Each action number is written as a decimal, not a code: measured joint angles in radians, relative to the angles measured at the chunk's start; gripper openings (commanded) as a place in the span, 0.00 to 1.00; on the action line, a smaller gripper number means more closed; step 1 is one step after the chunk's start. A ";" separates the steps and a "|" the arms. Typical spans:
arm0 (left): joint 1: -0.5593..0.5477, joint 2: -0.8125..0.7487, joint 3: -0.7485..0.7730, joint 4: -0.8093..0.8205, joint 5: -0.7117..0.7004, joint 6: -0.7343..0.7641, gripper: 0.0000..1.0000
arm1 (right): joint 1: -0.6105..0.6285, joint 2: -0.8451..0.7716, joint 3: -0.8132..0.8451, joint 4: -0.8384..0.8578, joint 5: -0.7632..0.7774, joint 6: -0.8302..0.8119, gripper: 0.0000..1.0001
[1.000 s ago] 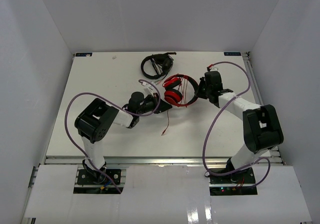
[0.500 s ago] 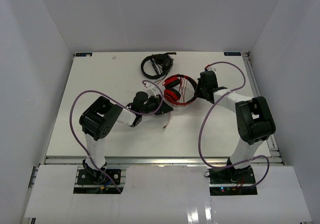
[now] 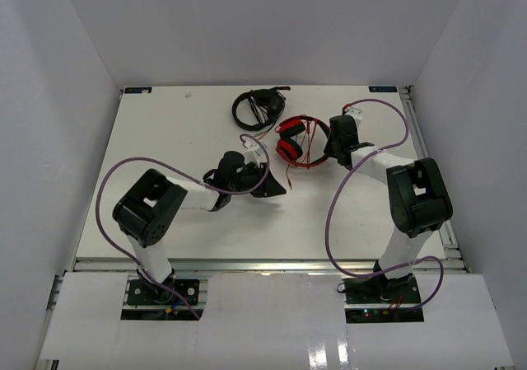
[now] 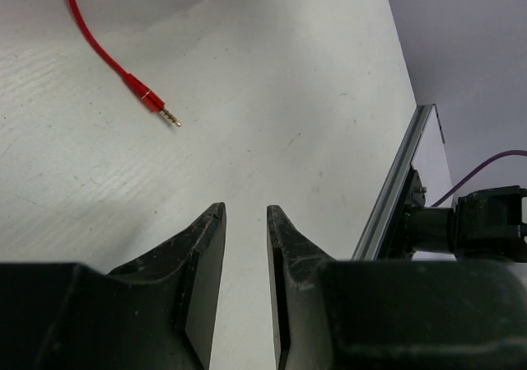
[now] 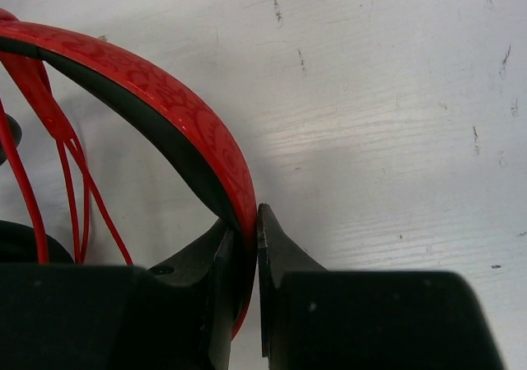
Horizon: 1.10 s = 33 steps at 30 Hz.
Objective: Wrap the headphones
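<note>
The red headphones (image 3: pixel 290 142) lie at the back middle of the table, with red cable strands (image 5: pixel 70 152) strung across the headband's arc. My right gripper (image 3: pixel 328 148) is shut on the red-and-black headband (image 5: pixel 177 110), with the band pinched between its tips (image 5: pixel 247 222). My left gripper (image 3: pixel 278 188) sits just in front of the headphones. It is open by a narrow gap (image 4: pixel 244 215) with nothing in it. The cable's free end with its gold plug (image 4: pixel 158 106) lies loose on the table ahead of the left fingers.
All-black headphones (image 3: pixel 257 108) with a black cable lie behind the red pair near the back edge. The table's metal side rail (image 4: pixel 395 197) and the right arm's base show at the right of the left wrist view. White walls enclose the table.
My left gripper has opened and let the cable go; its plug end now lies on the table. The right gripper has drawn the headphones toward the back of the table.
</note>
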 measured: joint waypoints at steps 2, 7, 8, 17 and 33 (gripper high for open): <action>0.000 -0.070 -0.009 -0.042 -0.007 0.028 0.42 | 0.004 0.000 0.000 0.012 0.005 -0.011 0.31; 0.000 -0.281 -0.043 -0.179 -0.053 0.098 0.53 | 0.008 0.000 -0.004 0.061 0.007 -0.044 0.58; 0.000 -0.335 -0.051 -0.210 -0.063 0.112 0.54 | 0.008 0.000 -0.005 0.073 0.005 -0.051 0.62; 0.000 -0.723 -0.086 -0.449 -0.173 0.218 0.67 | -0.018 -0.027 -0.053 0.120 -0.061 -0.095 0.90; 0.000 -1.185 -0.173 -0.731 -0.251 0.419 0.98 | -0.136 -0.770 -0.155 -0.193 -0.489 -0.515 0.90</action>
